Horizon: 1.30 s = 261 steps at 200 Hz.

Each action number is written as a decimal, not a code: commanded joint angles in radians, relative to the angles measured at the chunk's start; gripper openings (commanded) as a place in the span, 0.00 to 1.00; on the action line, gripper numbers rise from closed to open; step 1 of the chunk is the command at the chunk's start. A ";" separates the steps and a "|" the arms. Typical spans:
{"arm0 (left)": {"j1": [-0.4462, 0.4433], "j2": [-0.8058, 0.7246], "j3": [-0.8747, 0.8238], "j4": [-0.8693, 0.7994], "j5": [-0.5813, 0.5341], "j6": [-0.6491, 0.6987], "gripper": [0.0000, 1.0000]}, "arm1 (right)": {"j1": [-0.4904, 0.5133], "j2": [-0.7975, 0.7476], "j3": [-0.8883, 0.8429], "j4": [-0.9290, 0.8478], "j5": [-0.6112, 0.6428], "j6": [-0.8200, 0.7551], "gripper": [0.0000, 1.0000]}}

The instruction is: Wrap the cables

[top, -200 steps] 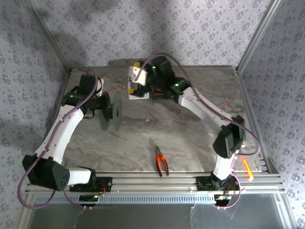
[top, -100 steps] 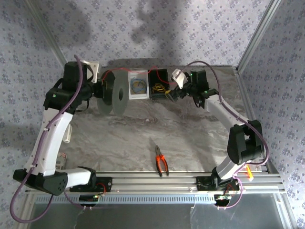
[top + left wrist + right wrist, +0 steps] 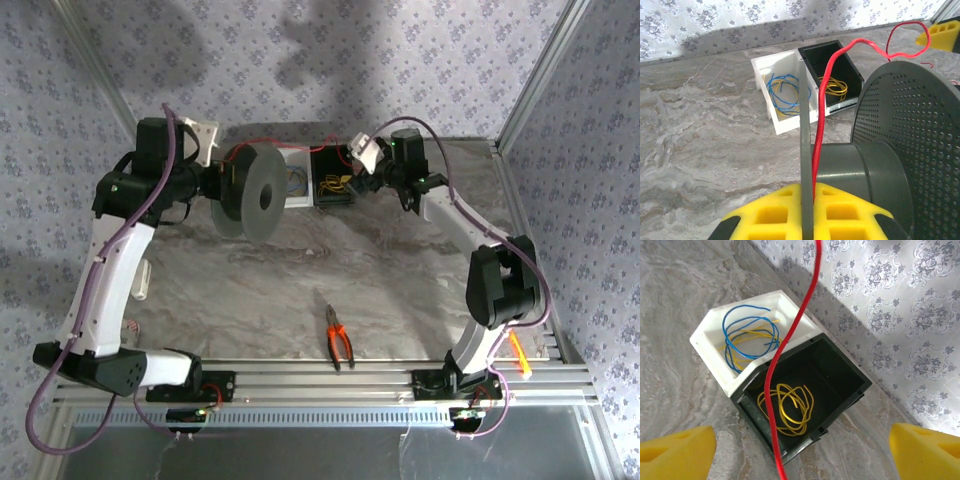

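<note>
Left end effector (image 3: pixel 806 202) clenched on spool (image 3: pixel 900 140) flange, red cable (image 3: pixel 815 150) rising from between its fingers, right end effector (image 3: pixel 801 447) released, cable hanging between its spread fingertips, black box (image 3: pixel 840 372) on surface (image 3: pixel 670 290) below

You look down on grey marble-patterned tabletop (image 3: pixel 300 290), pale veins running across it. Back wall (image 3: pixel 450 60) and side walls (image 3: pixel 40 200) papered lilac-grey, small floral print. Same print meets you up close in both wrist views, above seam where tabletop ends. Slanted aluminium posts, left (image 3: pixel 105 85) and right (image 3: pixel 548 70), mark back corners. Slotted metal rails (image 3: pixel 300 385) run along your near edge, with glossy panel (image 3: pixel 300 450) below them. Soft dark shadows (image 3: pixel 320 55) fall on back wall. Light diffuse and even across tabletop.
</note>
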 commanded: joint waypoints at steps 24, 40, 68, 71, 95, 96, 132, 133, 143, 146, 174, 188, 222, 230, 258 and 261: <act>-0.004 -0.005 0.086 0.021 0.063 -0.003 0.00 | 0.028 0.099 0.147 -0.077 0.096 -0.093 0.82; -0.003 -0.002 0.106 0.024 0.070 -0.010 0.00 | 0.027 0.133 0.179 -0.113 0.108 -0.096 0.74; 0.002 0.013 0.152 0.029 0.103 -0.011 0.00 | 0.027 0.164 0.203 -0.133 0.119 -0.096 0.53; 0.003 0.015 0.156 0.029 0.103 -0.011 0.00 | 0.027 0.165 0.203 -0.135 0.118 -0.097 0.52; 0.023 0.026 0.169 0.030 0.111 -0.014 0.00 | 0.028 0.181 0.219 -0.162 0.133 -0.113 0.32; 0.023 0.026 0.171 0.031 0.112 -0.015 0.00 | 0.027 0.181 0.219 -0.162 0.134 -0.114 0.31; 0.055 0.024 0.171 0.060 0.153 -0.035 0.00 | 0.024 0.178 0.208 -0.162 0.155 -0.138 0.02; 0.056 0.024 0.171 0.061 0.155 -0.035 0.00 | 0.023 0.178 0.208 -0.161 0.155 -0.138 0.02; 0.066 0.024 0.173 0.070 0.166 -0.042 0.00 | 0.021 0.175 0.201 -0.153 0.155 -0.140 0.00; 0.069 0.025 0.174 0.072 0.168 -0.042 0.00 | 0.021 0.174 0.199 -0.151 0.153 -0.139 0.00; 0.095 0.033 0.189 0.085 0.181 -0.047 0.00 | 0.016 0.174 0.197 -0.141 0.145 -0.139 0.00; 0.109 0.038 0.189 0.088 0.187 -0.051 0.00 | 0.016 0.175 0.198 -0.141 0.144 -0.140 0.00; 0.154 0.028 0.165 0.140 0.260 -0.099 0.00 | 0.013 0.176 0.199 -0.153 0.145 -0.144 0.00; 0.176 0.022 0.153 0.173 0.301 -0.130 0.00 | 0.013 0.178 0.207 -0.166 0.145 -0.145 0.00; 0.261 0.008 0.118 0.333 0.439 -0.276 0.00 | 0.020 0.202 0.289 -0.290 0.154 -0.145 0.00; 0.270 0.008 0.118 0.347 0.445 -0.294 0.00 | 0.023 0.207 0.303 -0.308 0.158 -0.147 0.00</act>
